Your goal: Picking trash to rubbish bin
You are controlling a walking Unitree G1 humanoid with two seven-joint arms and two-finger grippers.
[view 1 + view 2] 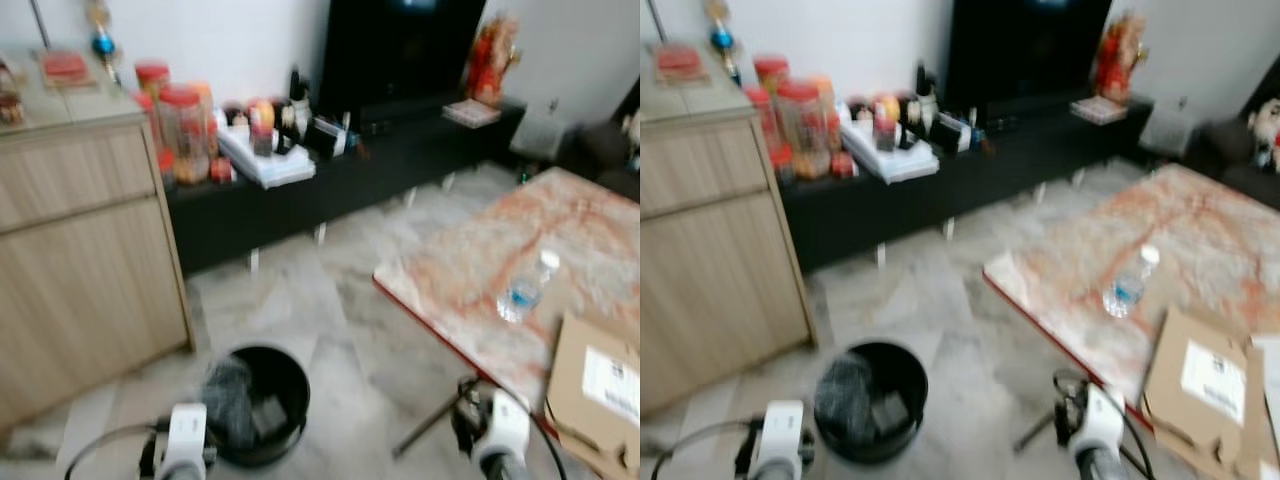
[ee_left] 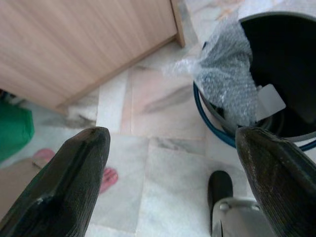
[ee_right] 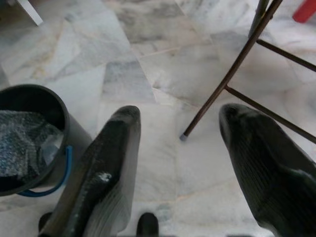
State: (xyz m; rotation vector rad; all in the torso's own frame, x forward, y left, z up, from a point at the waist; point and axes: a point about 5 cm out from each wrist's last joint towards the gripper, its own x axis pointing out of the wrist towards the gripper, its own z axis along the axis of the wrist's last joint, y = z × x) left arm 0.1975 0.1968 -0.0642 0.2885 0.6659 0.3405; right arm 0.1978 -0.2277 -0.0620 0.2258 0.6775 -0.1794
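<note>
The floor [image 3: 163, 59] under me was polished grey-veined marble tile, smooth and faintly glossy. My bin [image 2: 291, 74] was matt black plastic (blue rim band), holding crinkly clear bubble wrap [image 2: 229, 74]. The cabinet [image 1: 80, 250] showed pale matt wood grain. The table top [image 1: 520, 250] looked like glossy reddish marble, carrying a clear plastic bottle [image 1: 525, 288] and brown cardboard [image 1: 595, 395].

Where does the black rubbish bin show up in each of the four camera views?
Left eye view: black rubbish bin, bottom centre on the floor.
Right eye view: bottom, left of centre.
Left wrist view: upper right corner.
Right wrist view: left edge.
Shared landmark: bubble wrap inside it.
</note>
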